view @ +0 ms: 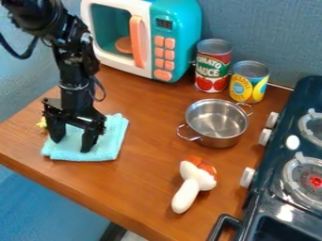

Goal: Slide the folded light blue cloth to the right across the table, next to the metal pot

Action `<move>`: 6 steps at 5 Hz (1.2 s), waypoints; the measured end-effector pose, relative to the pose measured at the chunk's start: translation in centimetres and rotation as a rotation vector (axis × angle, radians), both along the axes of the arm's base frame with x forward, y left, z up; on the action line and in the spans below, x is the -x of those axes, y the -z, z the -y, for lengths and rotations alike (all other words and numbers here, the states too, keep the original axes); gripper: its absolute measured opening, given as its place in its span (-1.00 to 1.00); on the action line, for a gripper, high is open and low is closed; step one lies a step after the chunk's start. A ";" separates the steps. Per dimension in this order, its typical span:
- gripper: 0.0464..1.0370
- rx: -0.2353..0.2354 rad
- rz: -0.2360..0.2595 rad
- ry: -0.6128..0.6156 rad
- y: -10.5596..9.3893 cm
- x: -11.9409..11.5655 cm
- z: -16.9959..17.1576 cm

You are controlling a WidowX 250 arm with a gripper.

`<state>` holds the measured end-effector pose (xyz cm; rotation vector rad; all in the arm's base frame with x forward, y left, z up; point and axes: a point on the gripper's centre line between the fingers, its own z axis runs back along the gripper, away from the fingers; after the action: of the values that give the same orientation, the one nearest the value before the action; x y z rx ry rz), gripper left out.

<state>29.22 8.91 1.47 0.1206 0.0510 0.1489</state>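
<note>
Clock from the view's centre: your end effector (71, 146) is at 8 o'clock, pointing down over the folded light-blue cloth (108, 144), its two fingers wide apart. You can't tell if the tips touch the cloth. Small yellow item (42, 123) just beside the cloth, its 10 o'clock side. Metal pot (217, 123) at 3 o'clock on the worktop (148, 176), upright, bare inner bottom visible. Two upright cans at 1 to 2 o'clock: red-and-green one (213, 66), yellow-and-blue one (249, 82). Toy microwave (178, 52) at 12, round orange piece (124, 44) inside. White-and-orange toy (186, 194) at 5, stove (267, 207) at 4.
</note>
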 end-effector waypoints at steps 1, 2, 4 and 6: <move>0.93 0.002 0.011 0.028 0.1 -1.1 1.1; 0.93 0.023 0.020 0.032 0.1 -1.9 2.6; 0.93 0.065 0.038 0.059 0.2 -4.6 5.3; 0.93 0.070 0.047 0.109 0.1 -7.8 7.2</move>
<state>36.97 1.70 1.37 0.0502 0.0025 0.0411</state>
